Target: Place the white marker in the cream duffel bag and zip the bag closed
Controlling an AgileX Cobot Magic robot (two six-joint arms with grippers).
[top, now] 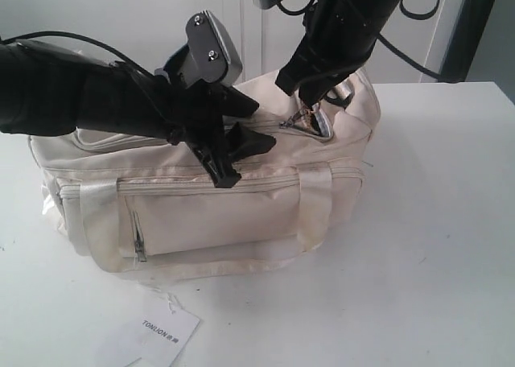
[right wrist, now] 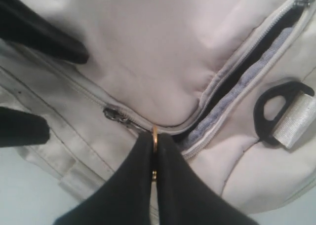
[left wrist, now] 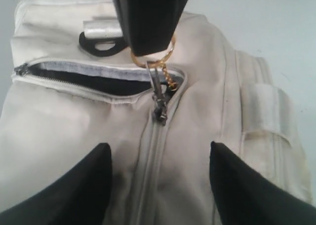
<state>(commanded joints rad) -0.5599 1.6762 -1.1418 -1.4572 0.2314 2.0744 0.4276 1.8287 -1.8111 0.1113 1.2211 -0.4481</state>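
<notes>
On top of the bag, your right gripper pinches tight on the zip ring. Your left gripper spreads wide, empty, just beside it. Past the slider, the gap shows only dark lining; you cannot tell where the marker is.

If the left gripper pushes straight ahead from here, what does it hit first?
Probably the cream duffel bag: the closed zip stretch ahead of the open left gripper. Just beyond sits the zipper pull, pinched by the right gripper. Depth is unclear.
</notes>
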